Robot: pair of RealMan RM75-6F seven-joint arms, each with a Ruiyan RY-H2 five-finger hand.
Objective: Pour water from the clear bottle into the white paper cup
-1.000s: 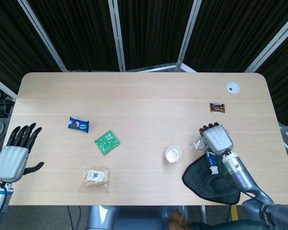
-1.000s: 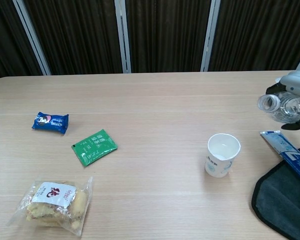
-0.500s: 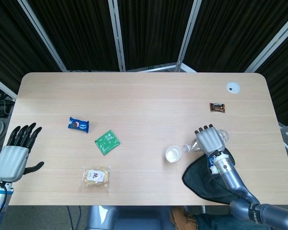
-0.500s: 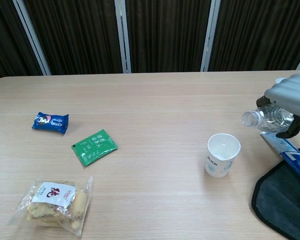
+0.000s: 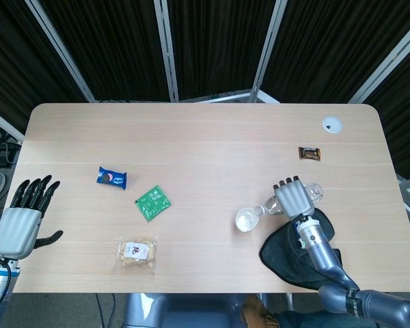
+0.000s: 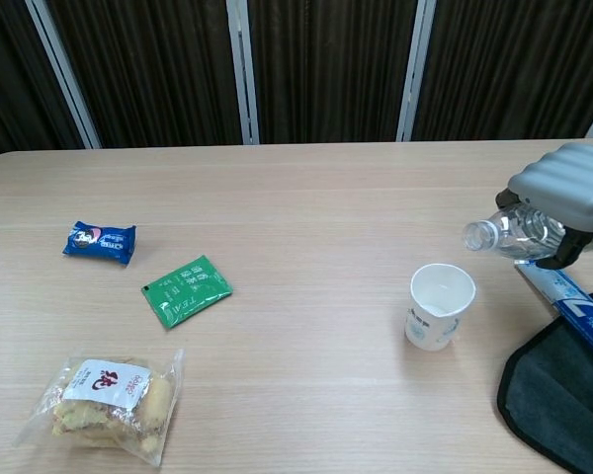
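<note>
The table (image 5: 191, 137) holds the same scatter as a second ago, nothing on it nudged. On the near right edge the dark cloth (image 6: 563, 400) lies where it was, with the toothpaste tube (image 6: 570, 301) slanting across its far corner.

All the action is on the right. The right hand (image 6: 568, 188) has slid leftward since the earlier frames, and it grips the clear bottle (image 6: 514, 229) around the body. The bottle has tipped over further: a second ago its open mouth faced almost at the chest camera, now it lies close to level with the neck pointing left and slightly down. From the head view the mouth of the bottle sits right at the rim of the white paper cup (image 6: 440, 306); from the chest view it hangs above and just right of the cup. No stream is visible.

The cup stands upright in its old spot, right of centre near the front.

Far left, the left hand (image 5: 19, 224) is unchanged, released, fingers spread, holding nothing.

Untouched: cookie bag (image 6: 109, 400), green packet (image 6: 186, 289), blue snack packet (image 6: 100, 241).
</note>
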